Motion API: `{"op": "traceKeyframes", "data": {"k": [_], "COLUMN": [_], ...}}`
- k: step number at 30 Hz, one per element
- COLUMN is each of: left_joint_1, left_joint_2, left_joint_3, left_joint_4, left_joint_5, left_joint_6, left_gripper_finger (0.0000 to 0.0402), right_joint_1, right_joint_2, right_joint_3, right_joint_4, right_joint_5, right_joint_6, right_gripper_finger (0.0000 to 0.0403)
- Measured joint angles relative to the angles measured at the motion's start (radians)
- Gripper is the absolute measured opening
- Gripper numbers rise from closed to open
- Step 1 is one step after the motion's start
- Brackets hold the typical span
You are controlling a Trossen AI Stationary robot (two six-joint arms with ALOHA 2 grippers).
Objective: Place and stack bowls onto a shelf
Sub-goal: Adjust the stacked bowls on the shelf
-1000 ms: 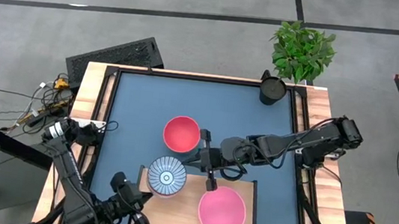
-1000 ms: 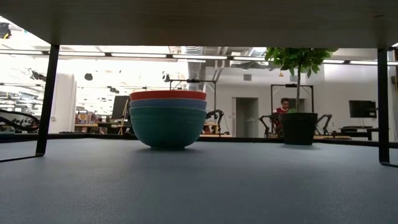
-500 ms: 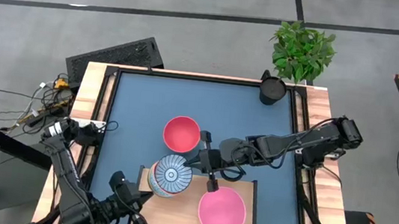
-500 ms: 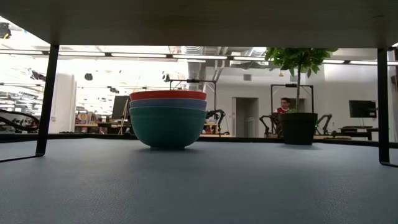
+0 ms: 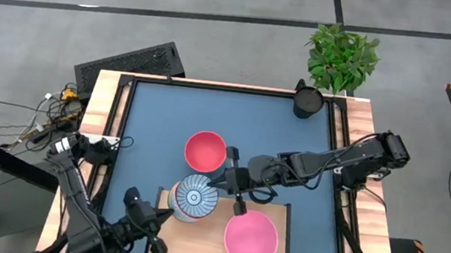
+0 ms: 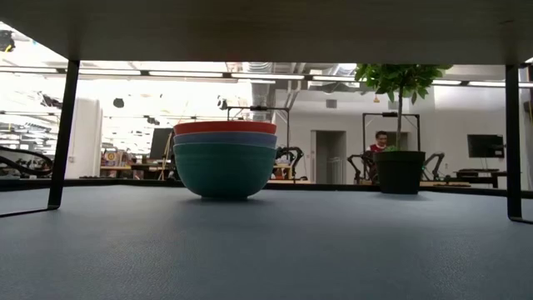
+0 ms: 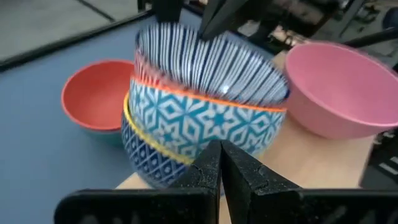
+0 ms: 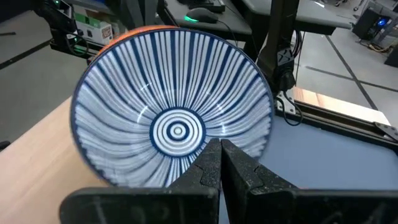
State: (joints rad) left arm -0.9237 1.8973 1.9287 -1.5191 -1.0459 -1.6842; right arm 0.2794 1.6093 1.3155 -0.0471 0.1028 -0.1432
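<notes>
Right pincer (image 5: pixel 225 180): fingers pressed together, sitting at the rim of the striped bowl (image 5: pixel 193 196), on its side toward the pink bowl (image 5: pixel 250 238). I can't tell if it pinches the rim or only touches it. Left pincer (image 5: pixel 153 224): also pressed together, holding nothing, just beside the small-bowl stack at the shelf (image 5: pixel 200 241) corner.

Risk, as I judge it:
- Stack of small bowls leans in the left wrist view; striped bowl sits tilted in the light-blue bowl (image 7: pixel 186 121), w/ a darker blue patterned bowl (image 7: pixel 146 158) under it. A push from either pincer could tip it.
- Stack sits at the shelf's end nearest the left arm. Topple that way = bowls drop to the counter (image 5: pixel 157 127).
- Two pincers close around one stack: collision possible if both move.

Containers:
- Striped bowl: empty, nested on top.
- Pink bowl: empty, alone on the shelf, near the stack.
- Red bowl (image 5: pixel 205 151): empty, on the counter, tops a blue and a green bowl (image 6: pixel 223 171). Not yet shelved.
- Dark plant pot: far counter corner, leafy plant in it.
</notes>
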Motion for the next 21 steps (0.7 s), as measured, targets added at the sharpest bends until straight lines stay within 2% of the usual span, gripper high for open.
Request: {"op": "traceKeyframes", "data": {"k": [10,17,21], "left_joint_1": [0.021,0.029,0.025], "left_joint_2": [0.002,0.002,0.003], "left_joint_3": [-0.068,-0.068,-0.045], "left_joint_4": [0.054,0.044,0.059], "left_joint_5": [0.102,0.099,0.06], "left_joint_6": [-0.038,-0.021,0.0], "left_gripper_finger": [0.0,0.0,0.0], "right_joint_1": [0.0,0.0,0.004], "right_joint_2": [0.0,0.0,0.0], "right_joint_3": [0.0,0.0,0.0], "right_joint_4": [0.0,0.001,0.002], "right_joint_5": [0.001,0.0,0.001], "right_joint_6": [0.001,0.001,0.003], "right_gripper_finger": [0.0027,0.0027,0.0027]}}
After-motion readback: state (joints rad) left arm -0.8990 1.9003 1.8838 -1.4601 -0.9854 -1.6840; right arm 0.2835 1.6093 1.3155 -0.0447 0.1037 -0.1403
